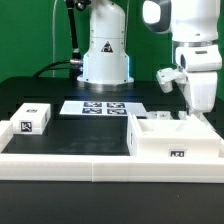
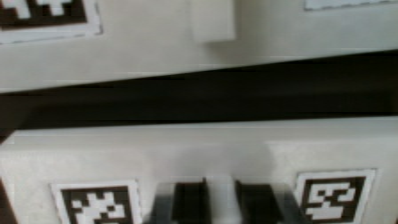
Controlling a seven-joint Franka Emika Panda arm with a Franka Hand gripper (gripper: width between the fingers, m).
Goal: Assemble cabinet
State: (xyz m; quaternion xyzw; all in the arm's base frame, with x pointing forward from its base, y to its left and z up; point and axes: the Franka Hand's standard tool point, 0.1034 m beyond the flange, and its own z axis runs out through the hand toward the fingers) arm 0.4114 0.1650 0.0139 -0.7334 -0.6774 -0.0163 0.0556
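Observation:
The cabinet body (image 1: 175,140), a large open white box with a tag on its front, lies at the exterior view's right against the low white rail. My gripper (image 1: 190,112) reaches down behind it, onto a separate white tagged panel. In the wrist view that panel (image 2: 214,150) fills the lower half and shows two tags. The two dark fingers stand close together with the panel's thin white handle between them, so the gripper (image 2: 217,205) looks shut on that handle. A smaller white cabinet panel (image 1: 30,118) with a tag lies at the exterior view's left.
The marker board (image 1: 95,107) lies flat in the middle, in front of the robot base (image 1: 105,60). The low white border rail (image 1: 90,168) runs along the front. Another white tagged surface (image 2: 45,20) shows beyond the gripped panel in the wrist view.

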